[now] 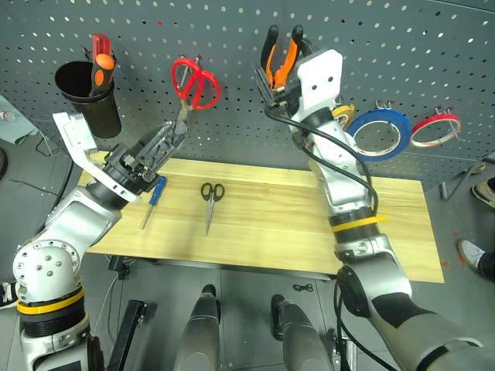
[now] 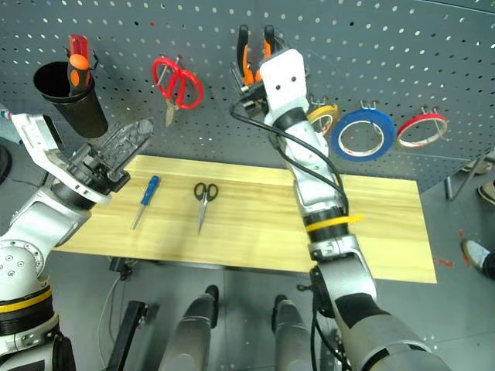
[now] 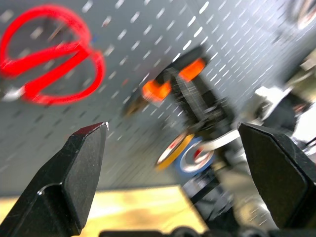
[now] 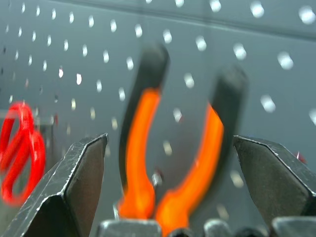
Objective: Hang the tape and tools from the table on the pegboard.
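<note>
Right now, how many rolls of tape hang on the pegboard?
3: the yellow-tan roll partly behind the right arm, the blue roll beside it, and the thin red roll farthest right.

The right arm reaches up and forward, its forearm rising steeply, and the right gripper (image 4: 168,187) stands at its top with its two black fingers (image 4: 74,187) spread wide apart, nothing clamped between them. The left arm is bent at the elbow and held lower, out to the left side, wrist turned inward; the left gripper (image 3: 173,173) points forward and to the right, its fingers (image 3: 69,182) wide open and empty
</note>
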Available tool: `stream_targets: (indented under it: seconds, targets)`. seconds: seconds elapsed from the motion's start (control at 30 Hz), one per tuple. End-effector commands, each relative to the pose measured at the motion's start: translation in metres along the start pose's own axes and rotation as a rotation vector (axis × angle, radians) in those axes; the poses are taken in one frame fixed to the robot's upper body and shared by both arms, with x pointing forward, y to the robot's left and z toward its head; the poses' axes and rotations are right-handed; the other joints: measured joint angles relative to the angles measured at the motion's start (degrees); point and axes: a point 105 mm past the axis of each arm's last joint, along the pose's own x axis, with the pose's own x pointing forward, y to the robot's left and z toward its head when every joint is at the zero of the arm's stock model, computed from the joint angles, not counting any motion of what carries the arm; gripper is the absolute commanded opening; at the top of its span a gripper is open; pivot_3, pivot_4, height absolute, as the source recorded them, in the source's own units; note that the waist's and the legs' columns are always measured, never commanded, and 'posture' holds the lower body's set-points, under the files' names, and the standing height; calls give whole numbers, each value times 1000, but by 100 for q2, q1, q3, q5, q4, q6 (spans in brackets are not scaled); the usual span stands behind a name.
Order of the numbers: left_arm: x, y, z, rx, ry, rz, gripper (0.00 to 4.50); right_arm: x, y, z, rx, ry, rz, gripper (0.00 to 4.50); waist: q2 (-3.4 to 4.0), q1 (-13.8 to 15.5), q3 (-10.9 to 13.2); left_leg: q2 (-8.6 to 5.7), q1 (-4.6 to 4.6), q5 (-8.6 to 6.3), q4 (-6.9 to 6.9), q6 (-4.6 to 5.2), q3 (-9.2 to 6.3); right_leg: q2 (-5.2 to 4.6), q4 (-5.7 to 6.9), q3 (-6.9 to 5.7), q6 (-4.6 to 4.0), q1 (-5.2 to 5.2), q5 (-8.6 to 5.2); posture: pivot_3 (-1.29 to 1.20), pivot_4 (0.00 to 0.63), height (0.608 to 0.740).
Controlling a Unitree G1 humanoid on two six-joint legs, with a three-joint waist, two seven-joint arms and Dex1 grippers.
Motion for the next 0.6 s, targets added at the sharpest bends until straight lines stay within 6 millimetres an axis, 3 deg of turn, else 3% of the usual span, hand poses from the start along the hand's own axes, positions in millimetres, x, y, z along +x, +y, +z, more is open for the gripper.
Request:
stream_targets:
  seconds: [0.03, 0.17, 0.3, 0.6]
  targets:
    - [-12, 3, -19, 80, 102, 11, 4500, -22, 2, 18, 69, 10, 119, 4454, 1, -2, -1, 0, 0, 0, 0, 0, 0, 0, 0, 0, 0, 0, 0, 208, 286, 740]
    - [-25, 23, -42, 167, 217, 79, 4500, -46, 2, 18, 95, 79, 155, 4454, 0, -34, -21, 0, 3, 1, 2, -1, 1, 1, 5, -1, -2, 0, 1, 174, 246, 740]
    - [-22, 52, -64, 270, 307, 189, 4500, -66, 3, 17, 125, 146, 218, 4454, 0, -65, -120, 0, 4, 8, 3, -11, 2, 1, -1, -2, -3, 1, 2, 140, 238, 740]
    - [10, 108, -127, 446, 478, 477, 4500, -141, 61, 4, 416, 356, 702, 4454, -9, -152, -243, 1, -2, 13, 22, -4, 3, -3, -16, -11, 7, 20, 5, 60, 241, 740]
